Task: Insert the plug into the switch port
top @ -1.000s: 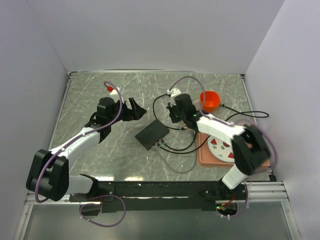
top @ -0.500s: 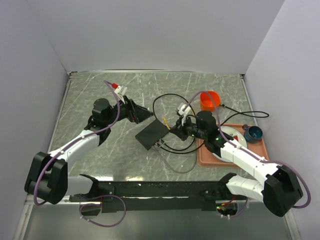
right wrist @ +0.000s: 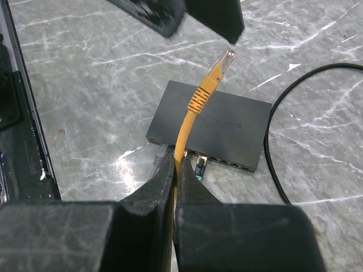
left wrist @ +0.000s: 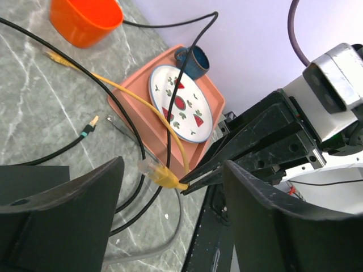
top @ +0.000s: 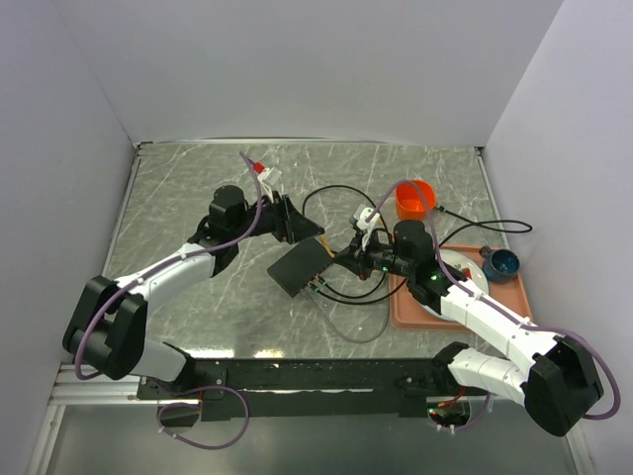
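Observation:
The black switch lies flat at mid-table, its row of sockets facing the near right. In the right wrist view the switch has a grey and a teal-tipped plug in its sockets. My right gripper is shut on the yellow cable just behind its plug, holding the plug up above the switch. My left gripper is open, just beyond the switch's far corner. In the left wrist view the yellow plug hangs between my left gripper's spread fingers, without touching them.
An orange bowl stands at the back right. A salmon tray on the right holds a patterned plate and a blue cup. Black and grey cables loop round the switch's near side.
My left gripper has moved right, up to the switch's far corner. My right arm swung in from the back over the first half second and has held the yellow plug over the switch since.

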